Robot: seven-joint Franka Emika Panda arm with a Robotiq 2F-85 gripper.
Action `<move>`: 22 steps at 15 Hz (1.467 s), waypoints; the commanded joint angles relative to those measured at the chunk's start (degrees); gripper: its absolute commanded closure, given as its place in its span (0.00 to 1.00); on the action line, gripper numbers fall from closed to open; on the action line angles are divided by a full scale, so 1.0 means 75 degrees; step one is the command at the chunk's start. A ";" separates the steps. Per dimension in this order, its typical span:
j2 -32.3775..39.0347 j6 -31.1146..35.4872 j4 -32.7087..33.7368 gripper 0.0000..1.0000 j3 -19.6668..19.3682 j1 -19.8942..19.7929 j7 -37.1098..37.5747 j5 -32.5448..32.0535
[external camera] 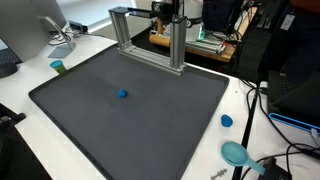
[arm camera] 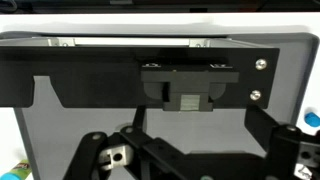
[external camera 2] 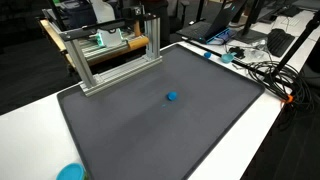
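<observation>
A small blue ball lies alone near the middle of a dark grey mat; it shows in both exterior views. In the wrist view my gripper is open and empty, its black finger linkages spread wide at the bottom of the picture above the mat. A black bracket with screws crosses the upper half of that view. The ball is hidden in the wrist view. The arm does not clearly show in either exterior view.
An aluminium frame stands at the mat's back edge. On the white table lie a blue cap, a teal round object, a green object and cables.
</observation>
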 commanded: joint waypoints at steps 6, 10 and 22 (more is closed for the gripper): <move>0.0003 -0.0018 0.0015 0.00 0.0012 -0.0012 -0.0004 0.0008; 0.0003 -0.0018 0.0015 0.00 0.0012 -0.0012 -0.0005 0.0008; -0.1092 0.0926 -0.1047 0.00 0.0396 -0.0144 0.0966 -0.0115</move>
